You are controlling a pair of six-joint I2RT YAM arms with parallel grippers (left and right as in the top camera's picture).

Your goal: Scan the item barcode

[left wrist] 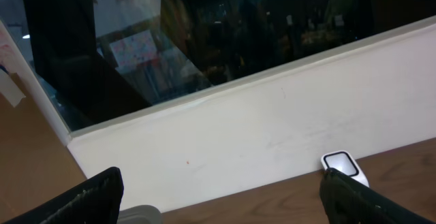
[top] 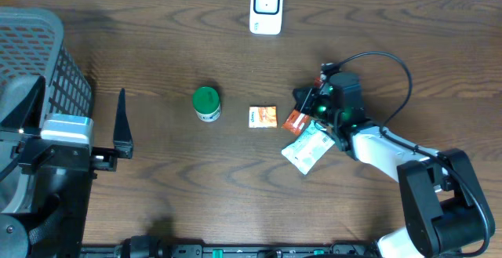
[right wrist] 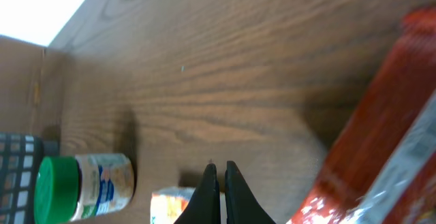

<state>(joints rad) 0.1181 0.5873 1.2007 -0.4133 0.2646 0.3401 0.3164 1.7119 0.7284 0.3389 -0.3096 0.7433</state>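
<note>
A white barcode scanner (top: 266,8) stands at the table's far edge and also shows in the left wrist view as the scanner (left wrist: 344,164). Three items lie mid-table: a green-lidded jar (top: 206,103), a small orange box (top: 263,117) and a red packet (top: 295,121), with a white-green pouch (top: 310,147) beside the packet. My right gripper (top: 300,101) is shut and empty, just above the red packet (right wrist: 368,149), tips (right wrist: 219,171) pointing toward the orange box (right wrist: 170,205) and the jar (right wrist: 85,178). My left gripper (top: 74,109) is open and empty at far left.
A grey mesh basket (top: 35,38) fills the back left corner, partly under my left arm; its rim (left wrist: 139,216) shows by my left finger. A white wall and a dark window lie beyond the table's far edge.
</note>
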